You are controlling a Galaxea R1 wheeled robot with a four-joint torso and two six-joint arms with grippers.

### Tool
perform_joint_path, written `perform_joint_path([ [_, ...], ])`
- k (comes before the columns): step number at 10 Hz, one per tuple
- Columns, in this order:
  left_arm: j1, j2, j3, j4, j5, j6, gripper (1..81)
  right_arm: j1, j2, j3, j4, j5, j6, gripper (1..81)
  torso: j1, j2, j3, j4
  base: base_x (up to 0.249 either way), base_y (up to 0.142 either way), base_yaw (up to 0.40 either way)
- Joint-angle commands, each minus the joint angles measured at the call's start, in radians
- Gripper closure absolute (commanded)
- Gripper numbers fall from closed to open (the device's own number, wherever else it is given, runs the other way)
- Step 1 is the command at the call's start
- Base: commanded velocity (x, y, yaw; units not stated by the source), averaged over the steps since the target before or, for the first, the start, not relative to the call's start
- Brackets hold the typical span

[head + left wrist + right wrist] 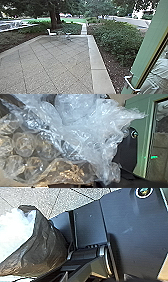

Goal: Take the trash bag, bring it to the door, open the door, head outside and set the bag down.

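Head view: paved yard (55,65) ahead, green door (146,45) apparently open. Trash bag (47,243) is beside the robot's dark plate (135,225), likely carried; we can't tell either tool's state. We judge set-down outside remains.

No readable text, labels or signs anywhere.

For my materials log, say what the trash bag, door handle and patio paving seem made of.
Trash bag: thin, clear plastic film, slightly glossy, judging by its shiny creases. Door handle: probably smooth metal, pale and bright; painted or bare is unclear. Patio paving: matte, rough concrete or stone, from the speckled grain and straight joints.
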Motion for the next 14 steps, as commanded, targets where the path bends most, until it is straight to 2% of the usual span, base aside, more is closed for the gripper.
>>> perform_joint_path([
  [1, -0.036, -0.015, 0.011, -0.006, 0.078, 0.002, 81.1, 0.039, 0.002, 0.009, -0.01, -0.025, -0.001, 1.0, 0.0, 0.0, 0.0, 0.0, 0.103, 0.0, 0.0],
  [8, -0.035, -0.016, 0.011, -0.006, 0.078, 0.002, 81.1, 0.037, 0.004, 0.008, -0.01, -0.025, -0.001, 1.0, 0.0, -0.001, 0.0, 0.0, 0.093, 0.0, 0.0],
  [11, -0.035, -0.024, 0.011, -0.006, 0.084, -0.001, 81.1, 0.037, 0.005, 0.009, -0.01, -0.025, -0.003, 1.0, 0.001, 0.0, 0.0, 0.0, 0.0, 0.0, 0.0],
  [14, -0.044, -0.101, 0.104, -0.007, 0.085, -0.009, 81.1, 0.037, 0.007, 0.009, -0.01, -0.024, -0.003, 1.0, 0.001, -0.001, 0.0, 0.0, 0.0, 0.0, 0.0],
])
